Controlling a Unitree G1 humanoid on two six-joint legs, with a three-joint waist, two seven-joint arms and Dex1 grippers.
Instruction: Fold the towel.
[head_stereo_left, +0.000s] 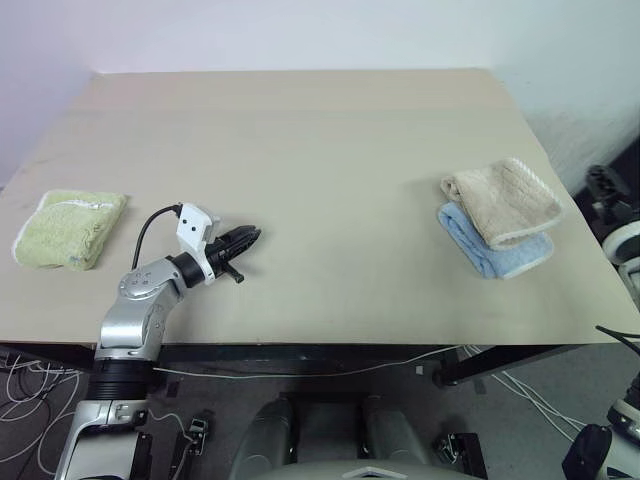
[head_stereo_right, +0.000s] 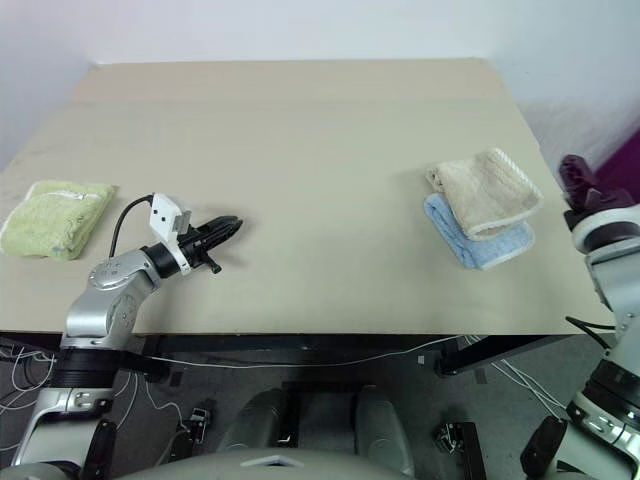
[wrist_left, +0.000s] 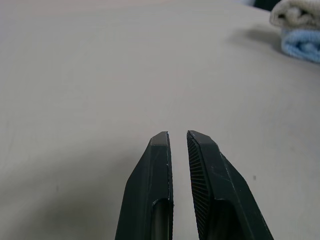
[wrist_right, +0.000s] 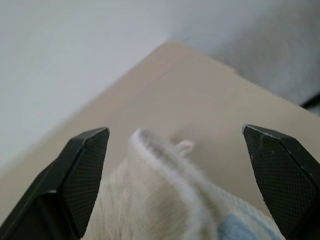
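Towel (head_stereo_left: 502, 201) lies folded beyond the wide-open right claw (wrist_right: 177, 155); left claw (head_stereo_left: 240, 243) nearly closed, empty.

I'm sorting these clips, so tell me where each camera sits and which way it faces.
Head pair: forward and down over the table; left gripper and its arm show.
Left wrist: along its nearly shut gripper toward the towel on the blue towel.
Right wrist: between its open gripper fingers, just above the towel.
Shared: the towel.

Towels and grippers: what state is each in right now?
Beige towel: folded, lying on the blue towel.
Blue towel: folded, flat on the table, under the beige one.
Green towel: folded, alone near the table's left edge.
Left gripper: shut, empty.
Right gripper: open, holding nothing.
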